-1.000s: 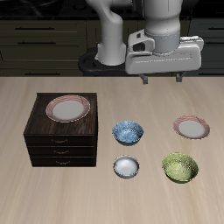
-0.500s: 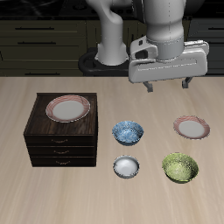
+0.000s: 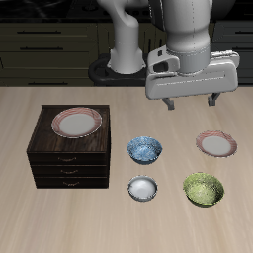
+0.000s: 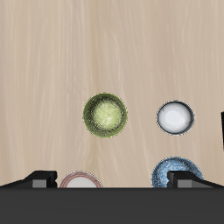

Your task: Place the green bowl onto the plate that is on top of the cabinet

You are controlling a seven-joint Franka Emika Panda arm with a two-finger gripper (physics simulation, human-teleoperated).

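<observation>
While my gripper [image 3: 193,103] hung high above the worktop [image 3: 119,212], its jaws stood apart with nothing between them; both fingertips showed as separate dark tips in the exterior view. The green bowl [image 3: 204,189] sat upright on the worktop near the front edge, untouched by me. In my wrist view the same green bowl [image 4: 105,114] lay out in front of the jaws, on bare wood. The small white bowl [image 3: 142,188] stood beside it, well apart, also near the front edge. The blue patterned bowl [image 3: 144,150] sat just behind the white one. A smaller pink-rimmed plate [image 3: 215,144] rested on the worktop behind the green bowl, roughly under my hand. The cabinet [image 3: 69,163] stood at the other side of the worktop, its three drawers shut. The plate [image 3: 77,123] lay flat on the cabinet's top with nothing on it, far from the green bowl.
</observation>
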